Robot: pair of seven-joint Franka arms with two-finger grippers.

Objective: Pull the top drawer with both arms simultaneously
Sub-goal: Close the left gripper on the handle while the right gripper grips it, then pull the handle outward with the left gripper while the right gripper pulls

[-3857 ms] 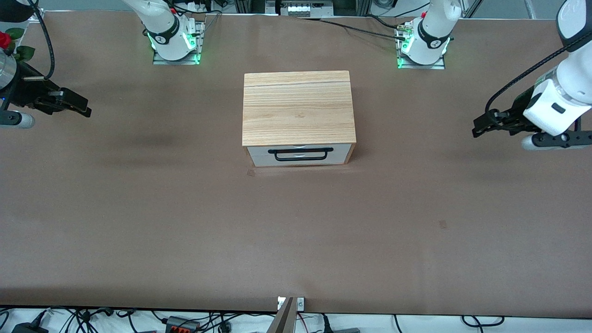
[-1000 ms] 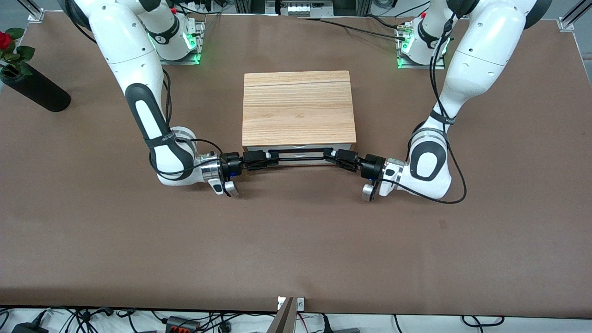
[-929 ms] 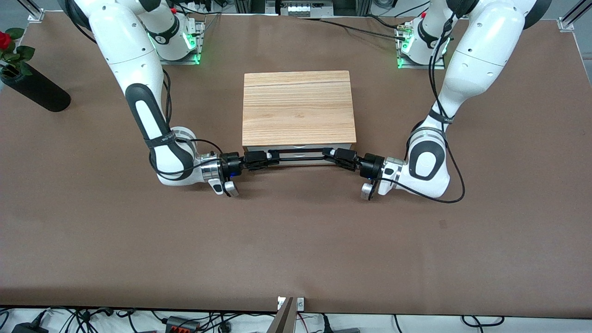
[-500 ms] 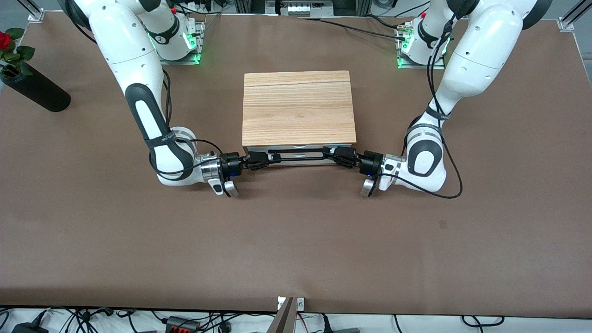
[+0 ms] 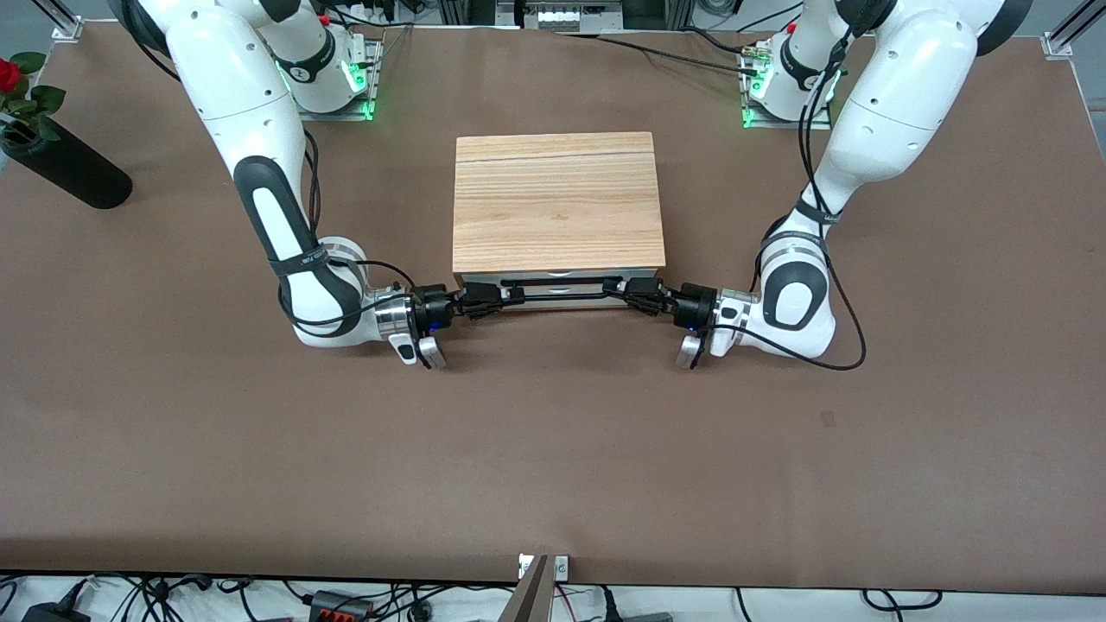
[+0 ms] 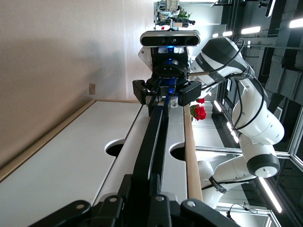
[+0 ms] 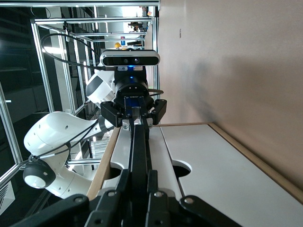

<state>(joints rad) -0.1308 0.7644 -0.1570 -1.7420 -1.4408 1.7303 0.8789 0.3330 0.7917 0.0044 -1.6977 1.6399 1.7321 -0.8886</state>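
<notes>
The light-wood cabinet [image 5: 557, 203] stands mid-table, its front toward the front camera. The top drawer's white front [image 5: 557, 278] carries a long black handle [image 5: 562, 296]. My right gripper [image 5: 510, 296] is shut on the handle's end toward the right arm's end of the table. My left gripper [image 5: 618, 289] is shut on the other end. In the left wrist view my left gripper [image 6: 152, 182] clamps the handle [image 6: 154, 137], with the right gripper [image 6: 165, 92] farther along it. In the right wrist view my right gripper [image 7: 138, 177] clamps the handle [image 7: 138, 142]. The drawer looks closed or barely out.
A black vase with a red rose [image 5: 60, 164] stands at the right arm's end of the table. Both forearms rest low beside the cabinet's front corners. Cables and a mount [image 5: 540, 574] line the table edge nearest the front camera.
Both arms came in from the table's ends to the drawer handle. Over the last second the left gripper shifted slightly along the handle and both grippers closed on it. The cabinet has not moved.
</notes>
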